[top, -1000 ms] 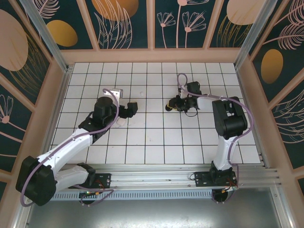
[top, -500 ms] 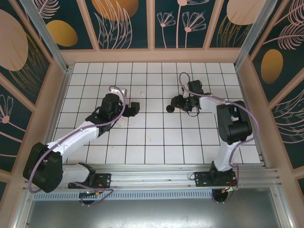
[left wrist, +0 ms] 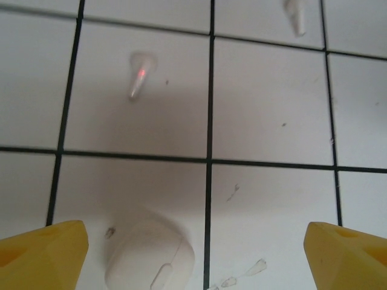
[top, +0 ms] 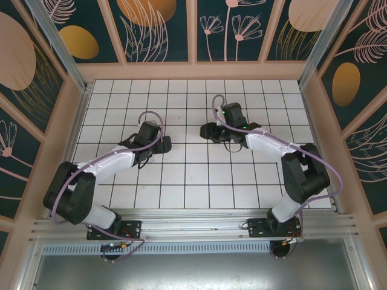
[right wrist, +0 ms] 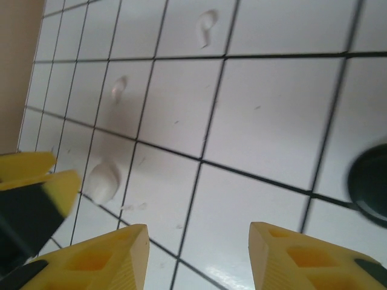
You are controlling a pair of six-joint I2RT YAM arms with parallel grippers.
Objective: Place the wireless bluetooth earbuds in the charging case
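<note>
A closed white charging case (left wrist: 150, 257) lies on the tiles just inside the left finger of my left gripper (left wrist: 193, 260), which is open and hangs above it. Two white earbuds lie beyond it: one with a red light (left wrist: 140, 72) and another (left wrist: 295, 15) at the top edge. My right gripper (right wrist: 199, 260) is open with bare tile between its fingers. It looks toward the same white case (right wrist: 103, 180) and both earbuds (right wrist: 119, 89) (right wrist: 207, 27). In the top view the left gripper (top: 164, 144) and right gripper (top: 207, 130) face each other mid-table.
A round black case (right wrist: 370, 184) lies at the right edge of the right wrist view. The left gripper's yellow fingers (right wrist: 30, 181) show at that view's left edge. The tiled floor (top: 193, 181) is walled by wooden panels (top: 314, 121) on three sides.
The right gripper has opened, left the black case on the tiles and moved left. The left arm has stretched low across the table and its gripper has dropped a good way.
</note>
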